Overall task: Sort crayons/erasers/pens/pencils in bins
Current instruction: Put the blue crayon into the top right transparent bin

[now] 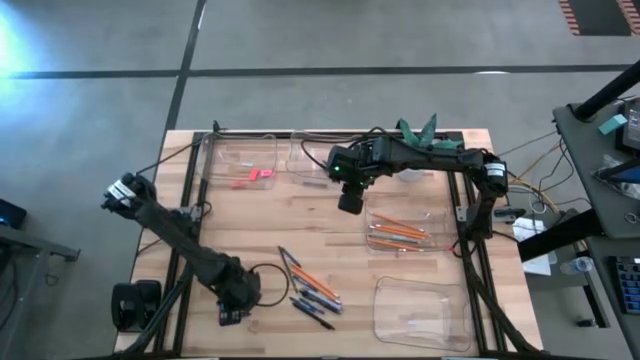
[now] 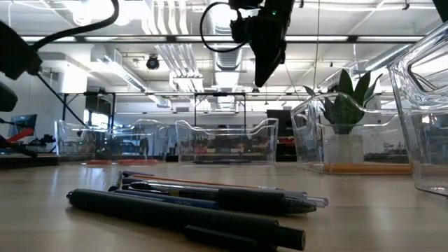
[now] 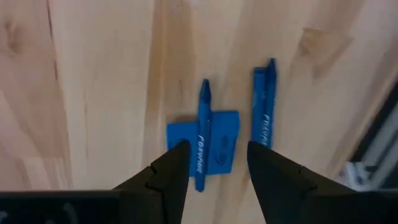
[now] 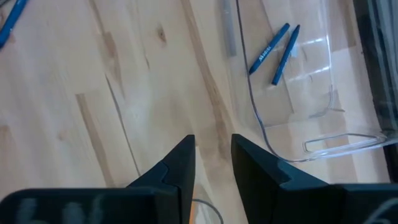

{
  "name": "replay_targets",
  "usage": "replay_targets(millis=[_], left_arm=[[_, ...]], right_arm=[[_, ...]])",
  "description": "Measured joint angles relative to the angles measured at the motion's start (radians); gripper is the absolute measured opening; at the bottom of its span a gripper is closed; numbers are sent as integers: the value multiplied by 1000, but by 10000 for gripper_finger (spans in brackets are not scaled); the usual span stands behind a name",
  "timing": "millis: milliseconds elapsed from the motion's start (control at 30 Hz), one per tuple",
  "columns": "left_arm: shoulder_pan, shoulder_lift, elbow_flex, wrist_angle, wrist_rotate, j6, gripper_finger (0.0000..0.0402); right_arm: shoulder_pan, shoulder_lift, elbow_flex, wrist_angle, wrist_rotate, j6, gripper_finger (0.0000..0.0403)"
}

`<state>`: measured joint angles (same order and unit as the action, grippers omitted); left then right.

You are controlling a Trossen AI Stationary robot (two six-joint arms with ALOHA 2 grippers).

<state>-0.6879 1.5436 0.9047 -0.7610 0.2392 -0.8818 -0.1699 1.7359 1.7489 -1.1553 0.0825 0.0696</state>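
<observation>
The left gripper (image 3: 214, 163) hangs with fingers apart over a blue crayon (image 3: 202, 134) lying on a blue eraser (image 3: 225, 138). The right gripper (image 4: 211, 155) hovers empty, fingers slightly apart, beside the crayon bin (image 4: 323, 134)

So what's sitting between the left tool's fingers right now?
In the left wrist view, the left tool is open over a blue crayon lying across a flat blue eraser; a second crayon lies just outside.
</observation>
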Motion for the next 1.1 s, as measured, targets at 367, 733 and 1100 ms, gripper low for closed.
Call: replay_targets(millis=[367,733,1100], left_arm=[[-15,55,-2,86,-81,-1,148],[-26,54,-14,97,-144,-7,148],[-75,79,-18,96,-207,-81,109]], right_arm=[[0,0,0,1,0,-2,93],[0,1,0,8,0,-15,92],[0,1,0,8,-1,-19,91]])
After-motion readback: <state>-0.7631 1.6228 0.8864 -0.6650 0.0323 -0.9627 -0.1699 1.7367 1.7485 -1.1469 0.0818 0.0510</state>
